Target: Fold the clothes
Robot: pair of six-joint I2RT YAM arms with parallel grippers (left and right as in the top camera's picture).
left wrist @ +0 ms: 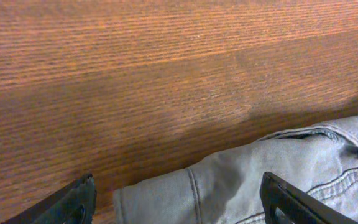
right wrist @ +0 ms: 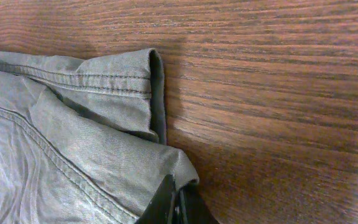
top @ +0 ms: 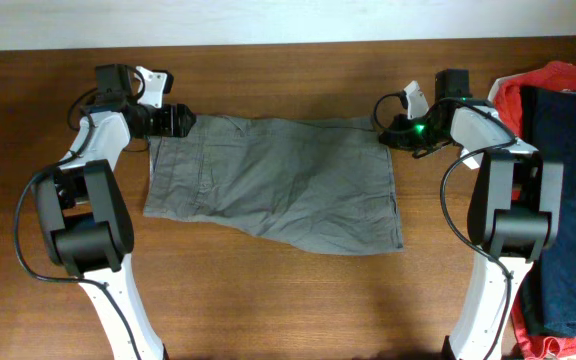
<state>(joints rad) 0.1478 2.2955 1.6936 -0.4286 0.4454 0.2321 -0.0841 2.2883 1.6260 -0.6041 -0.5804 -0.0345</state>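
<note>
The clothes (top: 273,180), a grey-olive pair of shorts, lie spread flat on the wooden table. My left gripper (top: 175,120) is at their far left corner. In the left wrist view its fingers (left wrist: 179,205) are open, one on each side of the cloth corner (left wrist: 229,186). My right gripper (top: 398,128) is at the far right corner. In the right wrist view its fingers (right wrist: 176,202) are shut on the corner of the clothes (right wrist: 73,137), with a hemmed fold lying beside them.
A pile of other garments lies at the right edge of the table, a red-orange one (top: 553,75) under a navy blue one (top: 568,200). Bare wood (top: 268,300) shows around the shorts. Both arm bases stand at the front.
</note>
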